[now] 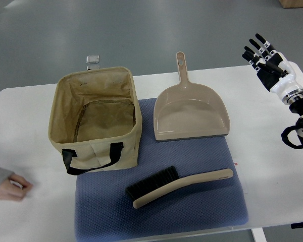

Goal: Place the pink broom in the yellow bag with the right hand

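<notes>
the broom (179,185) is seen lying flat on the front part of a blue mat (212,206), which is spread on a white table (192,80). its long axis runs nearly left to right, tilted a little, so that the handle end is raised toward the far right and the bristle end is lowered toward the near left. the dark bristles are turned toward the far side, facing the bag and dustpan. it appears beige rather than pink.

the bag (97,121) is set upright and open at the mat's far left corner, its black strap hanging over the near wall. a dustpan (189,113) is placed just right of it, handle pointing away from the robot.

the right hand (266,58) is held at the far right, well apart from the broom, fingers spread and extended, nothing grasped.

a person's hand (10,187) is rested on the table at the left edge.
</notes>
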